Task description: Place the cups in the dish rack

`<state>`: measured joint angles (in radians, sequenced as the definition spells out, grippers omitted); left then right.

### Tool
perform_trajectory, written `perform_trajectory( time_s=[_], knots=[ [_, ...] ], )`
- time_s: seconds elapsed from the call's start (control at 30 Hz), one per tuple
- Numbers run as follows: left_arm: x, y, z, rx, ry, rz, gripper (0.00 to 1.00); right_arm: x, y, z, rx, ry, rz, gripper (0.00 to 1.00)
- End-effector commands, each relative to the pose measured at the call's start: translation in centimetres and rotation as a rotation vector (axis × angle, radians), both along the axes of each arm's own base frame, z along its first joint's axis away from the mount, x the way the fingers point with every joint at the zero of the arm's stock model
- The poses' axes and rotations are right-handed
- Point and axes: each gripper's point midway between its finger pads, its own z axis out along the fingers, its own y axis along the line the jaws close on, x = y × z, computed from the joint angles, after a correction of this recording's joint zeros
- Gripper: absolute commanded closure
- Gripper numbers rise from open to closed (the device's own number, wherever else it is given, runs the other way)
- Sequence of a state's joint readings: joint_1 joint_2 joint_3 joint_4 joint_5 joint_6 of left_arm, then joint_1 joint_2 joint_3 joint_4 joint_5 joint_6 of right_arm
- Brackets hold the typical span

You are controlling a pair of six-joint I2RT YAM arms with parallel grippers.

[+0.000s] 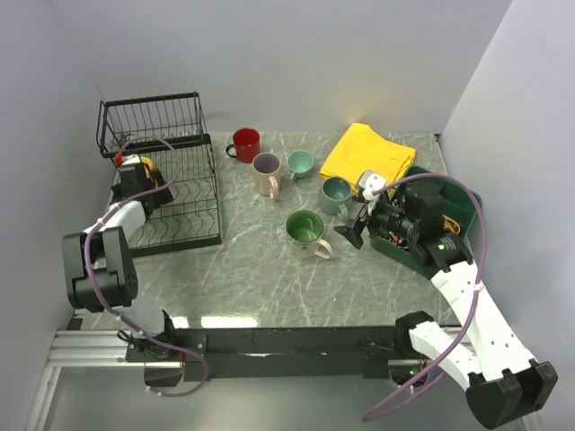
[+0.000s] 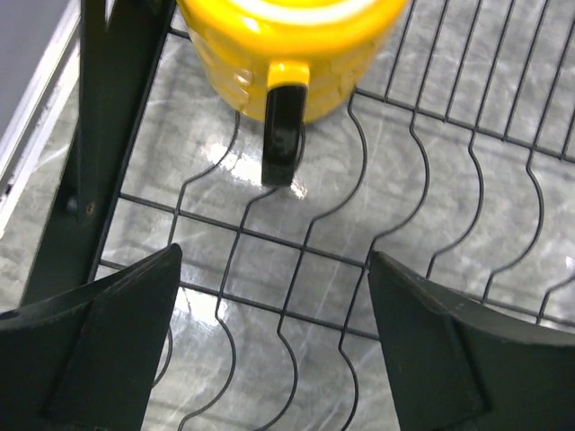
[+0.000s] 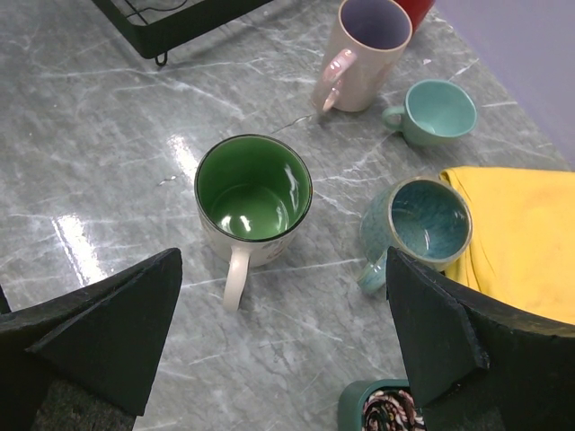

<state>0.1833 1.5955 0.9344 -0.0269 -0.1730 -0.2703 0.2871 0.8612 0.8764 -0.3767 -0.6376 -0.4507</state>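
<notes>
The yellow cup (image 2: 292, 45) stands on the flat slotted tray of the black wire dish rack (image 2: 99, 135), its dark handle toward my left gripper (image 2: 274, 341). That gripper is open just in front of the cup and holds nothing. In the top view the left gripper (image 1: 148, 187) hovers over the dish rack (image 1: 193, 220) and mostly hides the yellow cup (image 1: 163, 192). My right gripper (image 3: 283, 301) is open above the table, close to the cream cup with a green inside (image 3: 253, 193) and the grey-green cup (image 3: 418, 224). Farther off stand the pinkish-beige cup (image 3: 364, 49), the small teal cup (image 3: 438, 109) and the red cup (image 1: 244, 144).
A yellow cloth (image 1: 367, 154) lies at the back right, touching the grey-green cup's side. A green compartment tray (image 1: 458, 211) sits under the right arm at the right edge. The rack's raised basket (image 1: 153, 117) stands at the back left against the wall.
</notes>
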Motion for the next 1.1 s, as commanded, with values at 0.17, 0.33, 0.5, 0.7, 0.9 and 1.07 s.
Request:
perform_trajectory(
  time_s=[0.17,0.33,0.5,0.7,0.9,1.07],
  knots=[
    [1.3,-0.8,4.7,0.0,-0.142,-0.051,0.1,-0.1,-0.1,1.0,0.014,-0.044,0.006,0.0],
    [0.6,-0.7,3.8,-0.01,-0.117,-0.024,0.11,-0.1,-0.1,1.1,0.013,-0.048,0.006,0.0],
    [-0.3,-0.7,2.8,-0.017,-0.071,-0.01,0.13,-0.2,-0.2,1.1,0.012,-0.051,0.005,0.0],
    [-1.2,-1.2,3.1,-0.042,-0.082,-0.007,0.14,-0.2,-0.1,1.3,0.014,-0.056,0.01,0.0],
    [-1.8,-1.3,1.1,-0.063,0.004,0.006,0.17,-0.3,-0.2,1.5,0.015,-0.065,0.009,0.0],
    [-2.2,-2.1,4.1,-0.094,-0.089,-0.006,0.19,-0.3,-0.2,1.3,0.011,-0.064,0.005,0.0]
  ],
)
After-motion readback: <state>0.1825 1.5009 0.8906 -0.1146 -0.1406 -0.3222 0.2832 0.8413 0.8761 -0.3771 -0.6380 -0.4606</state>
